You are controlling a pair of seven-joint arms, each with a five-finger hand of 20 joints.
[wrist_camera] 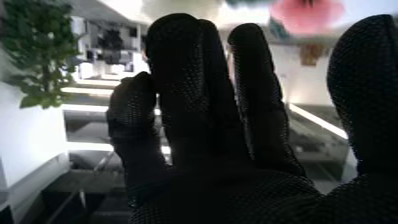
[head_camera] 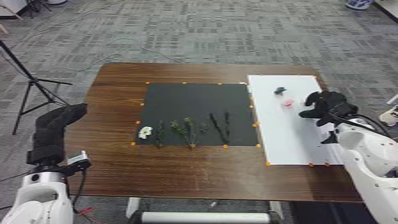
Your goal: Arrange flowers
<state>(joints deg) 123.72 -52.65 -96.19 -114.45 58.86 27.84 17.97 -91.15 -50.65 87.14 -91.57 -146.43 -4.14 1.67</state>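
In the head view my right hand (head_camera: 330, 106) is over the white board at the right, close beside a small pink flower (head_camera: 288, 103). A dark green flower piece (head_camera: 280, 91) lies farther back on that board. My left hand (head_camera: 62, 120) is open above the table's left edge. On the black mat, a white flower (head_camera: 145, 132) and several green and dark stems (head_camera: 189, 131) lie in a row. In the right wrist view my right hand (wrist_camera: 213, 150) has straight fingers holding nothing, with the pink flower (wrist_camera: 307, 14) beyond their tips.
The black mat (head_camera: 195, 102) and white board (head_camera: 298, 145), edged with orange markers, lie side by side on the brown table (head_camera: 115, 90). A black tripod (head_camera: 33, 80) stands on the floor off the table's left side.
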